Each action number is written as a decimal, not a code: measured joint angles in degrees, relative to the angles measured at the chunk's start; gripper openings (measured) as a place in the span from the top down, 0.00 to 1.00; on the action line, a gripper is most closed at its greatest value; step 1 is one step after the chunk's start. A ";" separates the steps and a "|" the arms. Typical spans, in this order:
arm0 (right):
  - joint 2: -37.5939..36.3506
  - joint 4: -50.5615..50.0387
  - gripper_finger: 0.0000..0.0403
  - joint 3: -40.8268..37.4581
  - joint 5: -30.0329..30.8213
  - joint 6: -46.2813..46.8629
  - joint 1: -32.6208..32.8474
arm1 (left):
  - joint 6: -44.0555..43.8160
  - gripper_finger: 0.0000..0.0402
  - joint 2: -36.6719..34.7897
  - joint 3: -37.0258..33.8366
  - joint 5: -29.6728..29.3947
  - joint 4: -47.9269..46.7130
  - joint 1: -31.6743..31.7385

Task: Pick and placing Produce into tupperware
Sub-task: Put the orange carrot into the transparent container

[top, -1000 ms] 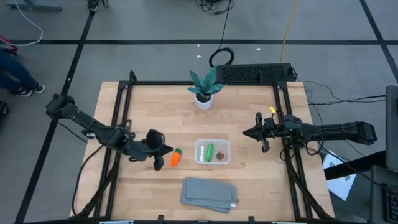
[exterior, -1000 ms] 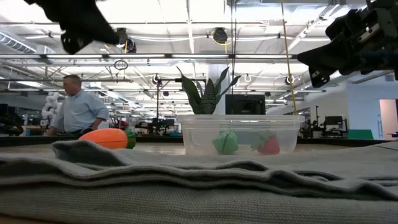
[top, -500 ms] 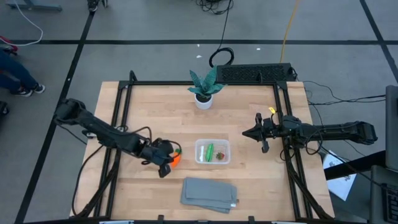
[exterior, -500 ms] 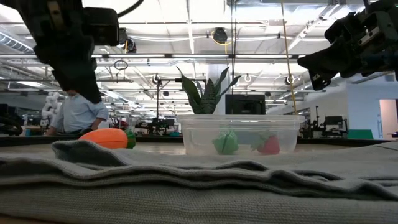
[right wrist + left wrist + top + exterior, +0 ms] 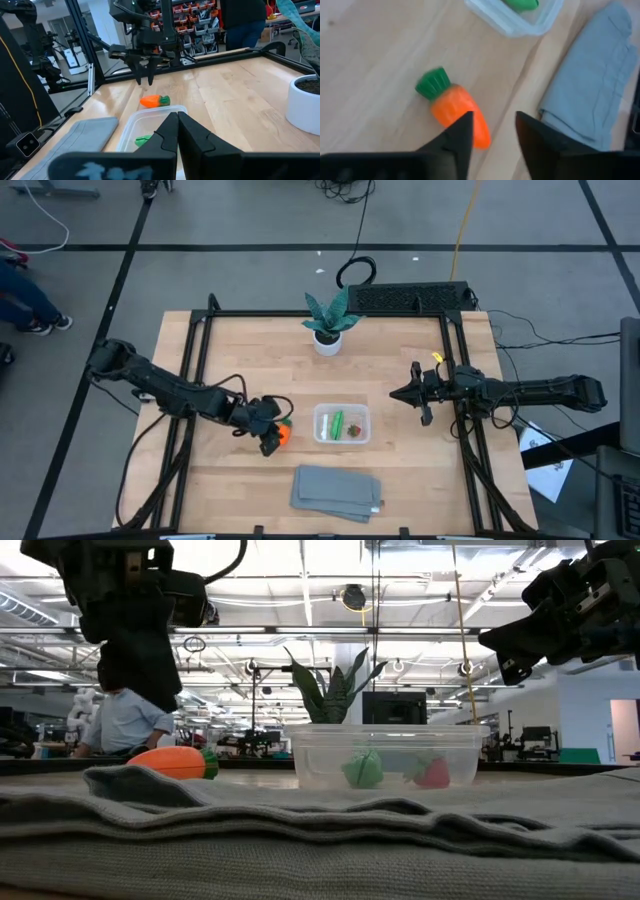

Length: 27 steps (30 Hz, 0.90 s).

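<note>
1. The left gripper (image 5: 272, 435) hangs over the orange toy carrot with a green leafy top (image 5: 283, 432), left of centre in the high view. In the left wrist view its two dark fingers (image 5: 461, 134) stand parted, released, with the carrot's (image 5: 455, 113) pointed end just reaching the gap between them; nothing is gripped.
2. The carrot lies flat on the light wooden table (image 5: 400, 380), just beside the left edge of the small clear plastic tupperware (image 5: 342, 424) at frame centre.
3. Inside the tupperware already sit the green elongated pod (image 5: 338, 422) and the tiny red berry-like piece (image 5: 352, 432).
4. The step in hand looks like the pick of the last piece of produce. The next move likely calls for lowering the fingers around the carrot's body, closing, then lifting it rightward over the container's rim.
5. The right gripper (image 5: 398, 392) waits at the right of the high view, fingers pressed together and empty in the right wrist view.
</note>
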 joint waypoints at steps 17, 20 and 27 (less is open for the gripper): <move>0.02 0.00 1.00 0.00 0.01 0.22 0.00 | 2.10 0.17 0.55 0.00 2.16 -2.95 4.64; 0.02 0.00 1.00 0.00 0.01 0.23 0.00 | 2.09 0.18 0.52 0.00 2.17 -4.27 5.36; 0.02 0.02 1.00 0.00 0.08 0.22 0.00 | 0.78 0.18 1.16 -0.01 2.81 -5.42 5.92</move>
